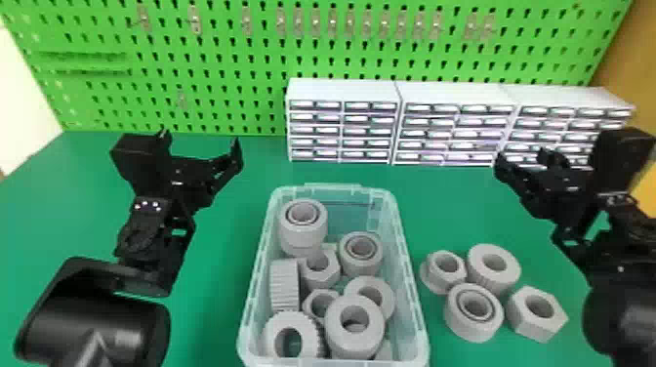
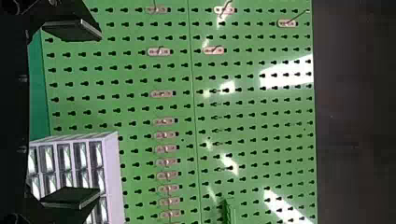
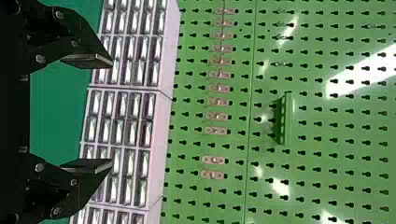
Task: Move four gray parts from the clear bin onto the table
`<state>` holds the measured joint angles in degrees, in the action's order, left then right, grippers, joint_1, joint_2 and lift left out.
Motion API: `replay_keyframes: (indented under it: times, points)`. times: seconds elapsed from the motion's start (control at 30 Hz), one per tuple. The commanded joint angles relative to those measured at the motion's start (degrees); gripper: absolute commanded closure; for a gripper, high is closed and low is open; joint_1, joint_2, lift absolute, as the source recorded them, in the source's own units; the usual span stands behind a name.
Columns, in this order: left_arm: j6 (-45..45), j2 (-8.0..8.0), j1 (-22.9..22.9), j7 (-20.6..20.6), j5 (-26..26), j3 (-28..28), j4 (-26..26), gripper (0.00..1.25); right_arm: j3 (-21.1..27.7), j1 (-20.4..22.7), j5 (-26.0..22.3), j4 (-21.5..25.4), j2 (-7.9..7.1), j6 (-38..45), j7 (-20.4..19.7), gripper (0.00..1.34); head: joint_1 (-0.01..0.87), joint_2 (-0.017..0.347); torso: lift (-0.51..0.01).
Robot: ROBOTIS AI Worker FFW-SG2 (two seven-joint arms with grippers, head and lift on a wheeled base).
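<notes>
Gray parts (image 1: pixel 473 328) (4 on the table (image 1: pixel 463 205)), well apart from wide-open left fingers (image 1: pixel 234 157) and right fingers (image 1: pixel 507 170).

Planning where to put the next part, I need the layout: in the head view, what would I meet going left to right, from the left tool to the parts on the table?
Left tool → clear bin → flanged gray part → two round gray parts → hexagonal gray part.
</notes>
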<state>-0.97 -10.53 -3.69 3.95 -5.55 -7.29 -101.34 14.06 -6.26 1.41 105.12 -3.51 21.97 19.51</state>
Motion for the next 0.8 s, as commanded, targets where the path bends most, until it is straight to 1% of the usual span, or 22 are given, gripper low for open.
replay_keyframes:
  times: [0.0,0.27,0.77]
  points:
    - [0.0,-0.01,0.1,0.0,0.0,0.1,0.0,0.11,0.0,-0.1,-0.3,0.3,0.0,0.0,0.0,0.51,0.678,0.034,-0.05]
    - [0.0,-0.01,0.3,0.0,-0.1,0.0,0.0,0.11,0.0,0.0,-0.3,0.6,0.0,0.1,0.0,0.51,0.678,0.034,-0.05]
    - [0.0,-0.01,0.5,-0.1,0.0,0.3,0.0,0.11,-0.8,-0.9,0.1,0.9,-0.71,1.5,-0.2,0.51,0.678,0.034,-0.05]
